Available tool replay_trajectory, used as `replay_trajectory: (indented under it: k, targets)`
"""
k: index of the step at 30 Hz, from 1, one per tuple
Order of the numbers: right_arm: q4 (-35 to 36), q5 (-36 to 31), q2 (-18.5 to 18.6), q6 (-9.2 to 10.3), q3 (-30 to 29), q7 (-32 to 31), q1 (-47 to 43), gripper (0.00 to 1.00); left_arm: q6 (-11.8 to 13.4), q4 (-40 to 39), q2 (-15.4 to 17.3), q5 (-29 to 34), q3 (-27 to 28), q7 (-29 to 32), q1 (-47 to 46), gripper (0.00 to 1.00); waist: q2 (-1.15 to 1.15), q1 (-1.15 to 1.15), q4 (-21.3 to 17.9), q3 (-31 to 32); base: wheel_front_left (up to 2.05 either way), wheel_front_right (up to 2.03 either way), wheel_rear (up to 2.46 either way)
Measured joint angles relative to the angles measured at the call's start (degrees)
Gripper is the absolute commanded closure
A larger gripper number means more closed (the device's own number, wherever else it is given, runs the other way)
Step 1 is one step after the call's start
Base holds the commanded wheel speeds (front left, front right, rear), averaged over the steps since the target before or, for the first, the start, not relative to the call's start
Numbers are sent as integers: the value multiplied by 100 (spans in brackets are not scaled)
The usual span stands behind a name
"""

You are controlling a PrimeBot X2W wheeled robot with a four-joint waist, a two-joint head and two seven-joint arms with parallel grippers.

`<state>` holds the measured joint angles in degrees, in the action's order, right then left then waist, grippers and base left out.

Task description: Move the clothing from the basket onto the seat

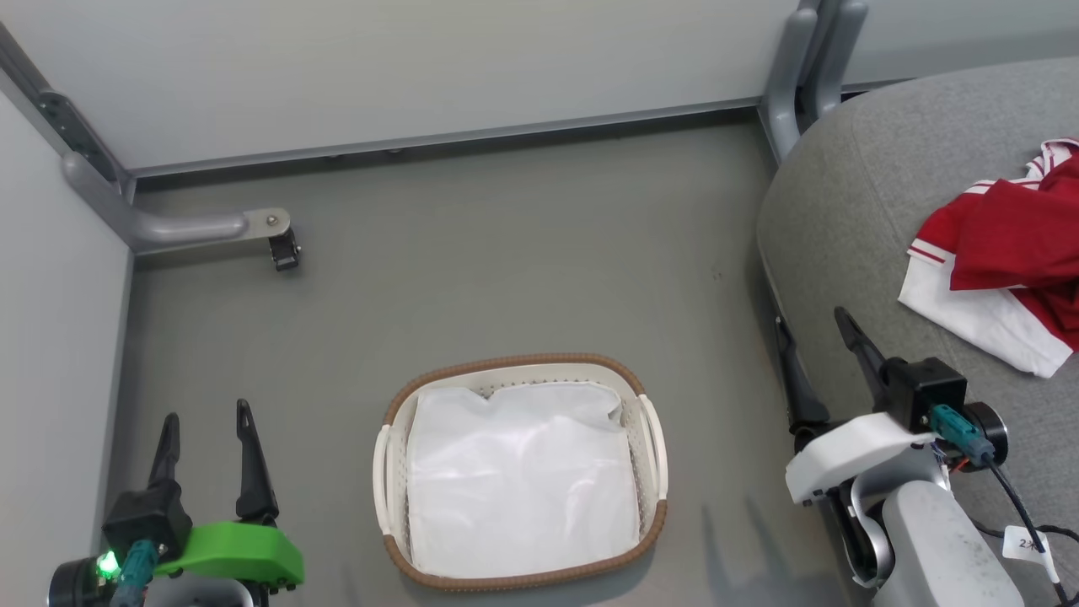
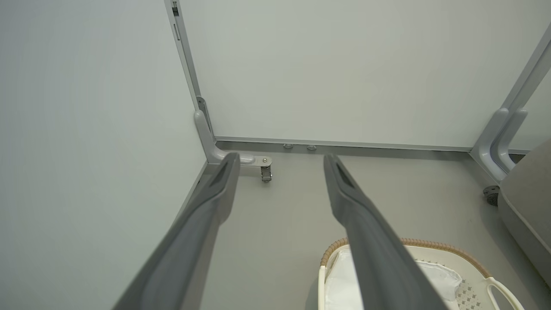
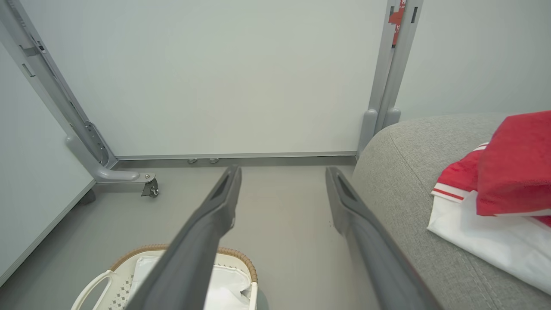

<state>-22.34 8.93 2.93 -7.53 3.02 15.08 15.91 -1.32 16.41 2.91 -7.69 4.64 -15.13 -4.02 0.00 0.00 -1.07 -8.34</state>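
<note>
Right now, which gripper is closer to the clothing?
The right gripper, white-cased, beside the seat where the clothing lies. The green-cased left gripper sits beyond the basket.

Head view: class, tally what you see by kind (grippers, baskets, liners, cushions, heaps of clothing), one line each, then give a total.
Grippers: 2 (left gripper, right gripper)
laundry basket: 1
white cloth liner: 1
grey seat cushion: 1
heap of red-and-white clothing: 1 (separate garments cannot be told)
Total: 6
</note>
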Motion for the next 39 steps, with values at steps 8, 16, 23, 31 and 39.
replay_trajectory:
  k: [8, 16, 23, 31, 39]
  targets:
    - [87, 69, -12, 0, -2, 0, -445, 0, -26, -124, -3, -276, -55, 0, 446, 0, 0, 0, 27, 358, 0, 0, 0]
    - [96, 138, -25, 0, 59, -1, -511, 100, -124, -30, -21, -446, -125, 1, 578, 100, 0, 0, 8, 494, 0, 0, 0]
    - [-63, 526, -57, 0, 18, -137, -628, 100, -125, 203, -51, -805, -82, 175, 577, 100, 0, 0, 11, 507, 0, 0, 0]
    - [30, 1393, -57, 0, -80, -358, -645, 100, -174, 151, -51, -1683, -75, 371, 567, 100, 0, 0, 18, 528, 0, 0, 0]
    - [130, 2179, -55, 0, -180, -553, -708, 100, -226, 78, -49, -2455, -64, 570, 528, 100, 0, 0, 24, 548, 0, 0, 0]
